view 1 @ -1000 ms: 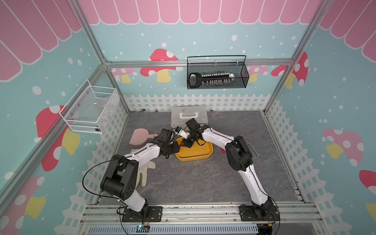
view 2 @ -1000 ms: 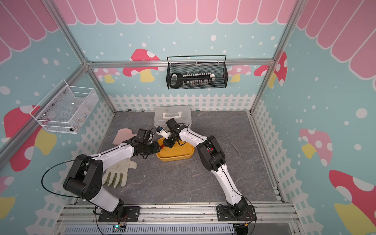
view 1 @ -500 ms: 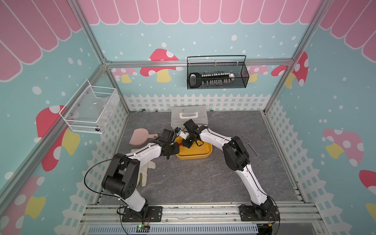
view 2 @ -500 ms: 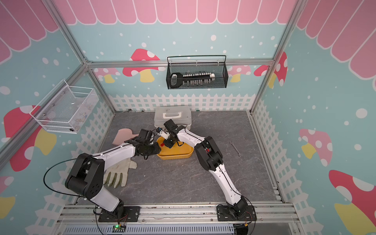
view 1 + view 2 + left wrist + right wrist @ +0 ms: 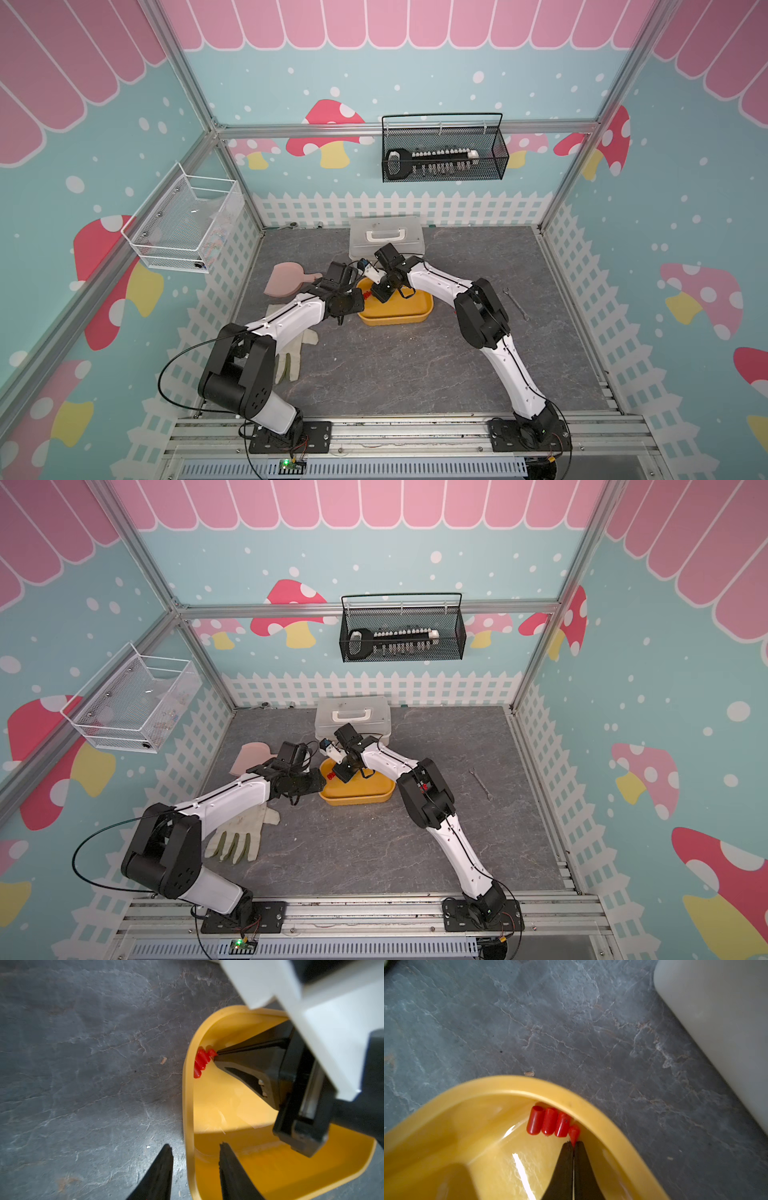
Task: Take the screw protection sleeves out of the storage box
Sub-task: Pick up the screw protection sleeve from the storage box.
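Note:
The yellow storage box [image 5: 395, 320] [image 5: 357, 801] sits mid-table. A few red screw protection sleeves [image 5: 549, 1124] [image 5: 200, 1061] lie side by side in its rounded corner, a red speck in both top views [image 5: 366, 294] [image 5: 331, 776]. My right gripper [image 5: 573, 1144] [image 5: 216, 1056] reaches into that corner and is shut on the end of one sleeve [image 5: 574, 1132], pinched flat between the tips. My left gripper [image 5: 195, 1146] is open and stands astride the box's rim [image 5: 187, 1095], one finger over the table, one inside, with gaps on both sides.
A white lidded case [image 5: 386, 241] stands just behind the box. To the left lie a pink paddle-shaped board [image 5: 286, 280] and a pale glove [image 5: 291, 353]. A small wrench [image 5: 515, 303] lies to the right. Wire baskets hang on the back wall [image 5: 442, 153] and the left wall [image 5: 183, 224].
My right gripper has moved left and down into the box's corner and closed on one sleeve. The left arm has barely moved.

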### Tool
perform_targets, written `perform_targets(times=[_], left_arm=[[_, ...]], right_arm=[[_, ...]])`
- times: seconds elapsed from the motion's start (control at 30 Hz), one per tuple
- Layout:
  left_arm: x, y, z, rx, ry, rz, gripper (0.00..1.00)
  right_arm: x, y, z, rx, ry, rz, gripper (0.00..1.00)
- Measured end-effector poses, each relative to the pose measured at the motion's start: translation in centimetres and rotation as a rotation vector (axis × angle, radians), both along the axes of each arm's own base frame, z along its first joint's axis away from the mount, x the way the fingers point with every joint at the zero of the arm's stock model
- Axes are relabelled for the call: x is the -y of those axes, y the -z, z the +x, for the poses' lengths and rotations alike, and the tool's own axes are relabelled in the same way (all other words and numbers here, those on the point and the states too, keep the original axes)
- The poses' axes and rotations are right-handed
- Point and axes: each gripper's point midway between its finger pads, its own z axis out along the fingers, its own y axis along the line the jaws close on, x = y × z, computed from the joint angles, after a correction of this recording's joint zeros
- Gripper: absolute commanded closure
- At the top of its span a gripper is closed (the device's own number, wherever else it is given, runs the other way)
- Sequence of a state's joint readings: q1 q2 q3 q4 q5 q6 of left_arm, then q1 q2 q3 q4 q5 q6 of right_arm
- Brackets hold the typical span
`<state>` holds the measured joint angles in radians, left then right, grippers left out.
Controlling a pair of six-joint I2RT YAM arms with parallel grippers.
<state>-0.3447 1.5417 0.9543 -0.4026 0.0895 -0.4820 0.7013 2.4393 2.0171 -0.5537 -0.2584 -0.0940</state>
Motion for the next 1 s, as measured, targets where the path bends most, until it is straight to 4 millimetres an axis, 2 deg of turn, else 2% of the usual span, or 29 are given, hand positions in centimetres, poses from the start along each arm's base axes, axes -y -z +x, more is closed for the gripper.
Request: perform_targets(times=[0.13,0.27,0.43,0.63,0.73,0.87,1.0], left_arm=[[-0.2,-1.6,0.0,0.045,-0.006,-0.006,0.6],[-0.4,-2.6,-0.6,0.075,-0.007,-0.017,0.6],[-0.6,-2.9,-1.1,0.095,-0.012,-0.03,0.6],[-0.3,-2.7,-1.2,0.103,-0.006,-0.046,0.6],[0.0,-2.9,-1.1,0.111,0.0,-0.055,0.6],[0.0,-3.3,-1.3,0.13,0.003,-0.066,0.6],[-0.4,-3.9,-2.2,0.155,0.004,-0.075,0.6]], right_arm=[[1.1,-0.7,-1.3,-0.027,0.007,-0.012,0.93],[2.3,-2.9,-2.6,-0.027,0.027,-0.011,0.93],[4.0,-6.0,-4.4,-0.021,0.068,0.014,0.93],[6.5,-7.9,-7.0,-0.038,0.126,0.025,0.92],[8.0,-9.3,-8.3,-0.033,0.163,0.034,0.91],[10.4,-12.2,-9.6,-0.001,0.222,0.076,0.9],[13.4,-13.8,-9.9,0.019,0.297,0.111,0.89]])
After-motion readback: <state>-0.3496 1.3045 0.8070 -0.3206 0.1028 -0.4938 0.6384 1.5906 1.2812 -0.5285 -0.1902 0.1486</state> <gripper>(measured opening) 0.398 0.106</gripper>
